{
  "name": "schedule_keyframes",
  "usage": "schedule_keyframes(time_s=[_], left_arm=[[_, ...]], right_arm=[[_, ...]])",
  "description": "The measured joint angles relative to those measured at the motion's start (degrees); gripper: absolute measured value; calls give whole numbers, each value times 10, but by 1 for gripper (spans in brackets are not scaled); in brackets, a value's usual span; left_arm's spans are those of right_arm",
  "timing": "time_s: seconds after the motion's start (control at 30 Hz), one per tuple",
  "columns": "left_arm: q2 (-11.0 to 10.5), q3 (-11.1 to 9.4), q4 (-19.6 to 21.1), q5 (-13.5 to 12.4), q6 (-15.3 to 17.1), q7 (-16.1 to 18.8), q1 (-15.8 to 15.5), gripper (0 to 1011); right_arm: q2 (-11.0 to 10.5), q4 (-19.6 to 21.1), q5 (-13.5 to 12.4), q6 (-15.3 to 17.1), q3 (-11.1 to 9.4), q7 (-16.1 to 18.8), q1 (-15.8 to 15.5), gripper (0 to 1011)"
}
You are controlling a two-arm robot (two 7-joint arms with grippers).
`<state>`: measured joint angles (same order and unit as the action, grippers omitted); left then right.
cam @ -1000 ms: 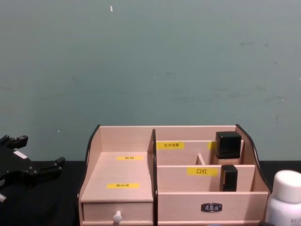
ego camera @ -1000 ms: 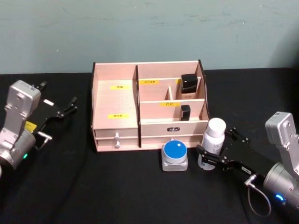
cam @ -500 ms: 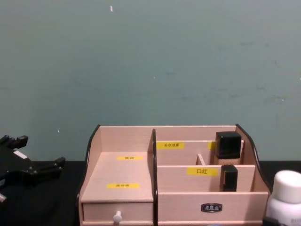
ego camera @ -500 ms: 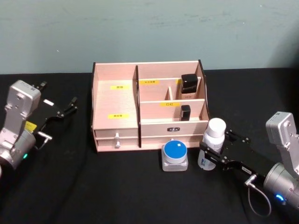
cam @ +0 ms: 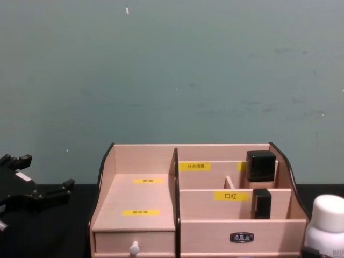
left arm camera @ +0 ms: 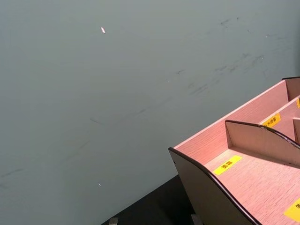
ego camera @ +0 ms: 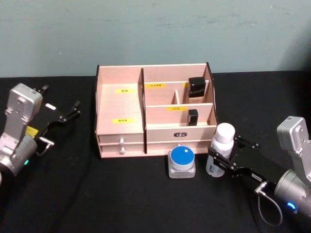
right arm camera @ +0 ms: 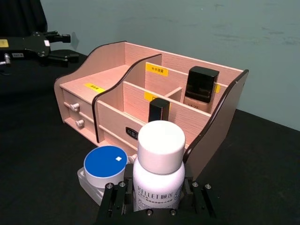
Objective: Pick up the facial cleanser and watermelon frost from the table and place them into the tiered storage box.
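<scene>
The facial cleanser, a white bottle with a white cap, stands on the black table just right of the tiered storage box. My right gripper is shut on the bottle's lower body, one finger on each side, which the right wrist view shows up close on the bottle. The watermelon frost, a squat pale jar with a blue round lid, sits in front of the box, left of the bottle. My left gripper is parked open at the far left.
Two black-capped cosmetics stand in the box's right-hand compartments. A white-knobbed drawer is closed at the box's lower left. The tall left compartment holds nothing. Black tabletop surrounds the box.
My right gripper's fingers closed in on the white bottle. The bottle shifted slightly. The left arm stayed still.
</scene>
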<state>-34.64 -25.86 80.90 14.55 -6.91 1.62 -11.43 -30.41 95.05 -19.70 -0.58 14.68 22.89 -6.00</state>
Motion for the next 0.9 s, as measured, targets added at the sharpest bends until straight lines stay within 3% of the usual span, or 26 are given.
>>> schedule_keyframes(time_s=[0.23, 0.57, 0.9], left_arm=[[0, 0, 0, 0, 0, 0, 0, 1001], [0, 0, 0, 0, 0, 0, 0, 1001], [0, 0, 0, 0, 0, 0, 0, 1001]], right_arm=[[-6, 14, -13, -2, -10, 12, -9, 601], [-27, 87, -49, 13, -29, 29, -29, 601], [-30, 125, -57, 41, -11, 27, 18, 601]])
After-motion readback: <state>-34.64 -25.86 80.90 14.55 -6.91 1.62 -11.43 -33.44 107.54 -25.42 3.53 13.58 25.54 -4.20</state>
